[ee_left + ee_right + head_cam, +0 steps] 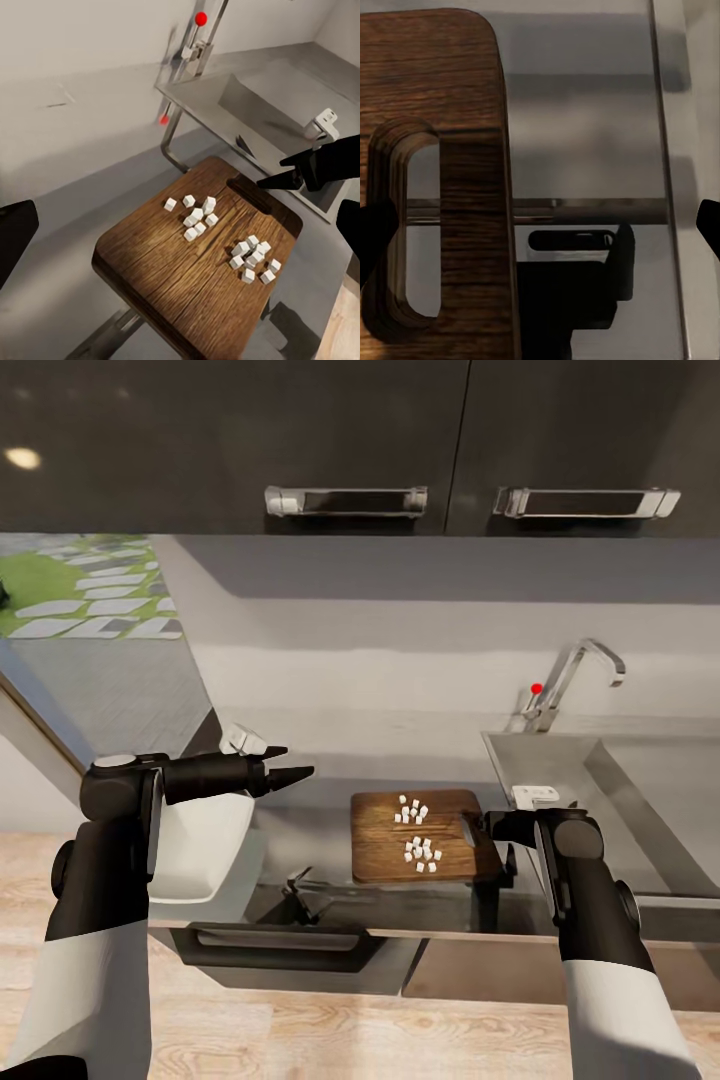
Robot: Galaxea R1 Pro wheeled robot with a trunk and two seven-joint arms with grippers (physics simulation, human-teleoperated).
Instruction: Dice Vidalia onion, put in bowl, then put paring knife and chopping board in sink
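Chopping board — slot end near right pincer.

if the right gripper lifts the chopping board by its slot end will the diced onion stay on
Probably not if it tilts: the diced onion lies loose in two clusters on the flat, rimless chopping board. The wooden board looks stiff, so it should not sag, but held at one end by the right gripper it may droop.

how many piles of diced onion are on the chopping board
2, both on the chopping board: one pile nearer the tap, one pile nearer the front edge. No other pieces show elsewhere.
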